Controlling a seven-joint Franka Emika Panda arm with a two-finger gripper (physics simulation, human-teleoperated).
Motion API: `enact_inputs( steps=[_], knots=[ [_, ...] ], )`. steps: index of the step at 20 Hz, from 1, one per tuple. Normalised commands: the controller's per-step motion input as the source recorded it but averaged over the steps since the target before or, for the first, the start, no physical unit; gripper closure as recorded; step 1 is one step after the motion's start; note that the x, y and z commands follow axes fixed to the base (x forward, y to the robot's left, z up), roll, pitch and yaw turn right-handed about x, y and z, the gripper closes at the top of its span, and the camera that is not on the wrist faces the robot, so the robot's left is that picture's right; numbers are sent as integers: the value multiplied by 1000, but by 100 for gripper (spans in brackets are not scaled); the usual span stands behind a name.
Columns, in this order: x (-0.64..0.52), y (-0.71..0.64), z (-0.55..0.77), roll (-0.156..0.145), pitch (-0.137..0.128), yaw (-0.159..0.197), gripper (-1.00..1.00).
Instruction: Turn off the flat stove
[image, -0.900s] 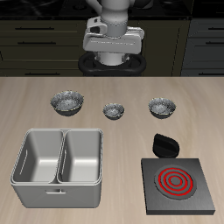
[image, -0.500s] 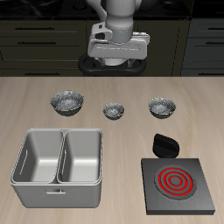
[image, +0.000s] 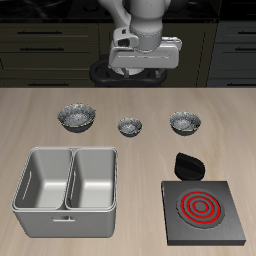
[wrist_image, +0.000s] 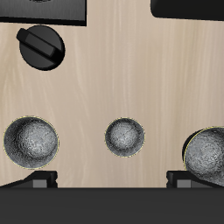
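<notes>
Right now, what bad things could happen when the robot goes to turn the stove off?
The flat stove glows red, so its rings look lit; brushing them instead of the knob could be bad. The gripper is far back, and the three little bowls, like the middle one, and the black lump lie between, so it might bump them.

Three small silvery bowls stand in a row across the wooden table (image: 128, 100): the first bowl (image: 76, 118), the middle bowl (image: 130, 126) and the third bowl (image: 184, 122), and the wrist view shows the same three. Nearer the front edge are one grey box with two compartments, one flat stove (image: 204, 211) whose single burner glows red in concentric rings, and one small black rounded lump (image: 187, 164) beside the stove. One robot arm hangs over the table's back, carrying one gripper (image: 146, 52).
</notes>
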Motion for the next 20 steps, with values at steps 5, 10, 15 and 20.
enact_inputs(
  steps=[5,10,15,20],
  knots=[
    [165,194,-10,12,13,17,-100],
    [152,231,-21,16,5,23,-100],
    [68,162,10,12,-1,16,-100],
    [74,194,72,17,-9,8,-100]
  ],
)
